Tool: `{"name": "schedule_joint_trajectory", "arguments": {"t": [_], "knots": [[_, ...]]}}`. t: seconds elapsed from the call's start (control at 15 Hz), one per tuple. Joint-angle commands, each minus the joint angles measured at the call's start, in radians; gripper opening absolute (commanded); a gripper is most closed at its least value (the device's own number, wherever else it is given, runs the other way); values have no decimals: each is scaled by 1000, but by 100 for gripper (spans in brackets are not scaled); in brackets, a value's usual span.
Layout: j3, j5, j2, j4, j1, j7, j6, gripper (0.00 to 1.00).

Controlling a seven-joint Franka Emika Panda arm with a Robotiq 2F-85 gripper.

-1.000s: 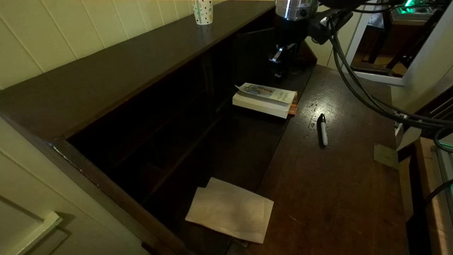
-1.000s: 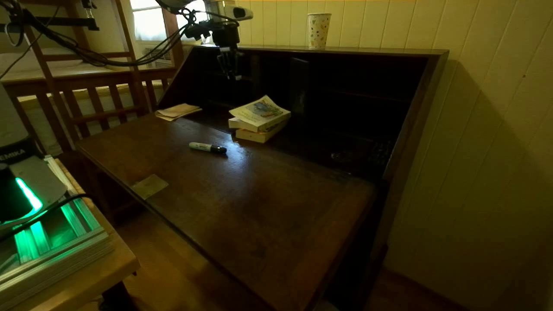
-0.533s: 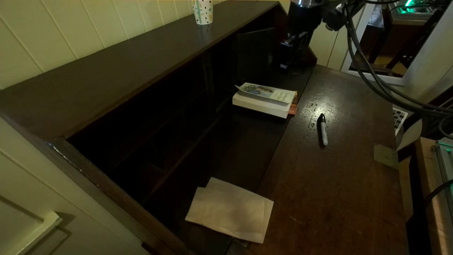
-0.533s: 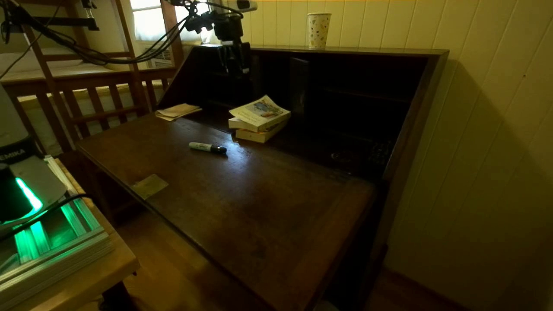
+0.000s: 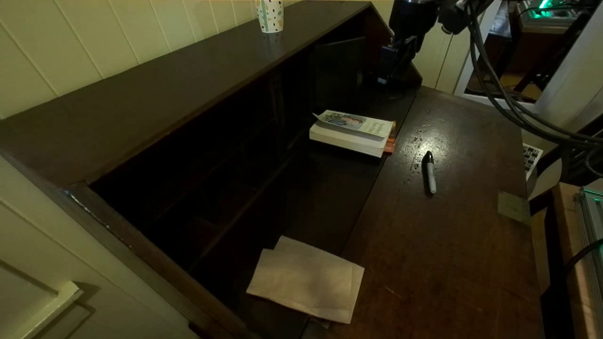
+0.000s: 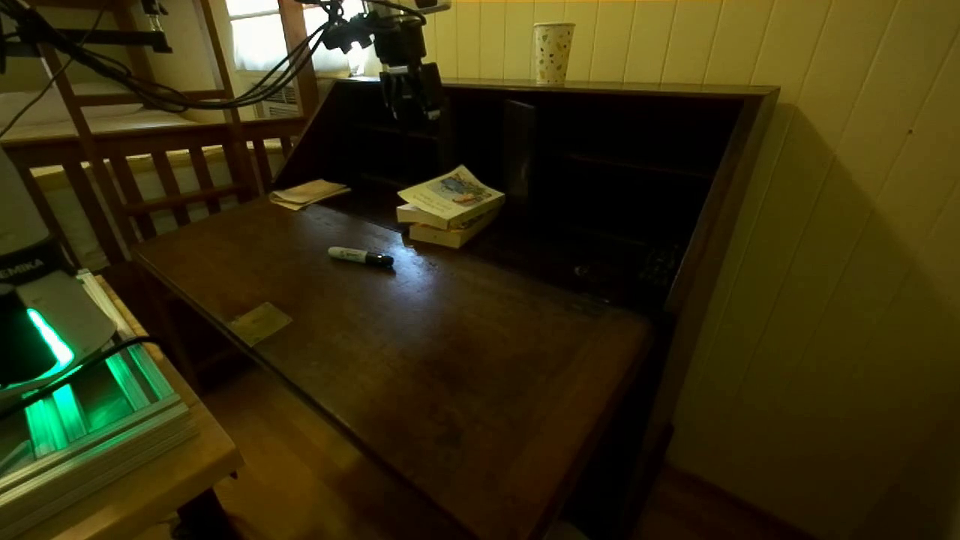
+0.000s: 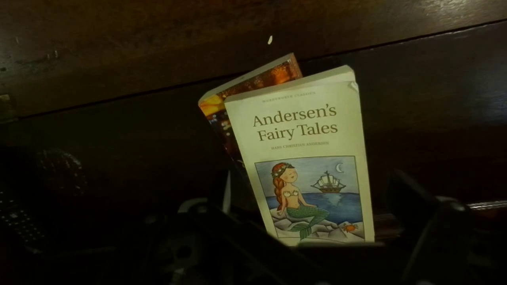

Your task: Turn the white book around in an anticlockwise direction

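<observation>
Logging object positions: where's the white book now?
In an exterior view, the white book lies on another book on the desk, beyond and right of the marker; in the wrist view it sits just right of centre.

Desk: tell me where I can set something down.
The desk is bare between marker and papers, and between papers and white book. It is crowded where the white book lies on a lower book, marker nearby.
</observation>
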Motion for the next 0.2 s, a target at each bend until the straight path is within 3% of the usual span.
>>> {"name": "schedule_joint_trajectory", "arguments": {"t": [0.0,0.13], "knots": [[4,1,0,1,-4,-1,-2,100],[4,1,0,1,-4,-1,-1,100]]}}
